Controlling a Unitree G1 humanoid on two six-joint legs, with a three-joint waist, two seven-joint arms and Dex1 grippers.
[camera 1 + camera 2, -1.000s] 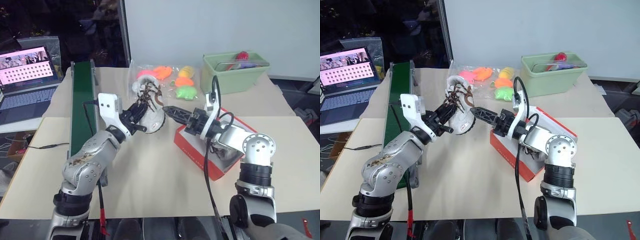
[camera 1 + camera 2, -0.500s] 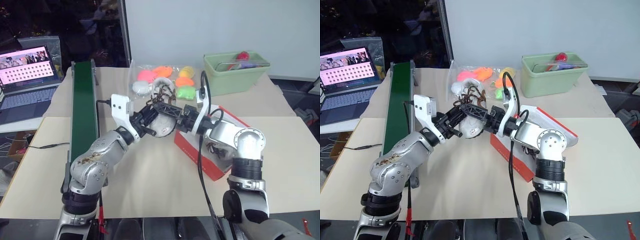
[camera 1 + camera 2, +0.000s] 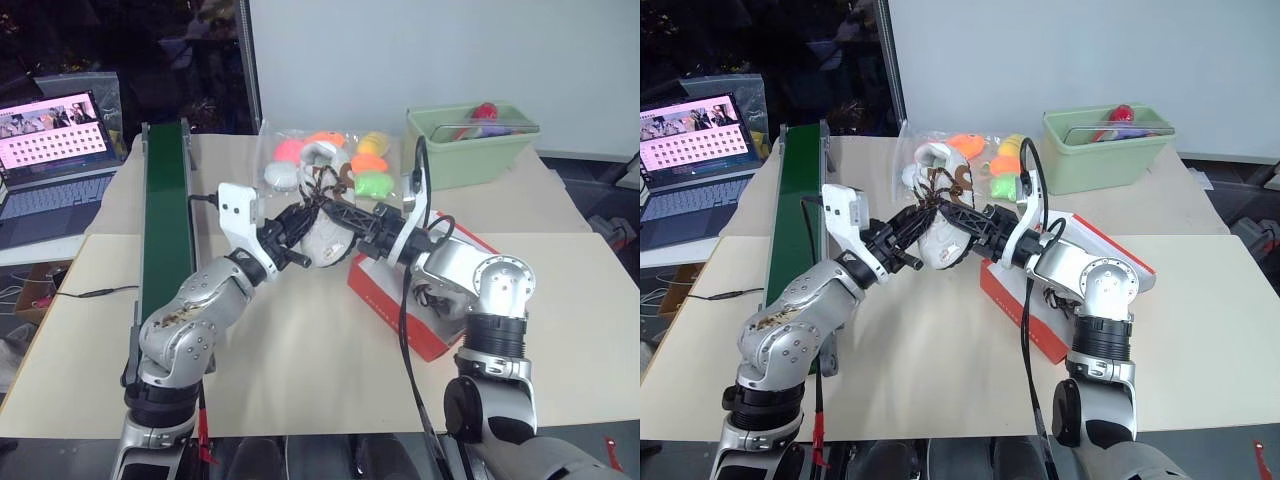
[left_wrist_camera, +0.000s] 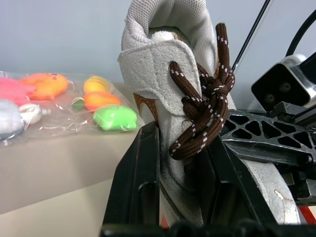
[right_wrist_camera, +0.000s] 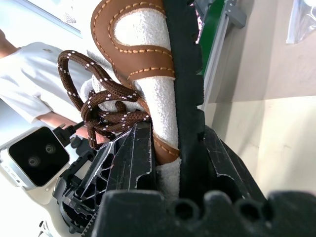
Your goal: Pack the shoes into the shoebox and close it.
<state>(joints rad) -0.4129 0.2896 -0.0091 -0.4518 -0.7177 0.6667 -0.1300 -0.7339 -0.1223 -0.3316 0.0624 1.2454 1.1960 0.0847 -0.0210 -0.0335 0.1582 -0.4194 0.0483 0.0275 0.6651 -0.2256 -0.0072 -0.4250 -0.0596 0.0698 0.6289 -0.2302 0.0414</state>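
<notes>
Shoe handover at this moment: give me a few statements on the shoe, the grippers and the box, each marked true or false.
1. The shoe is held up in the air between the two arms. True.
2. The left gripper is shut on the shoe. True.
3. The right gripper hangs well clear of the shoe. False: in the right wrist view its fingers sit on either side of the shoe's sole.
4. The shoebox stands on the green conveyor. False: it lies on the table, under the right arm.
5. The bagged toys lie beside the green bin. True.
</notes>
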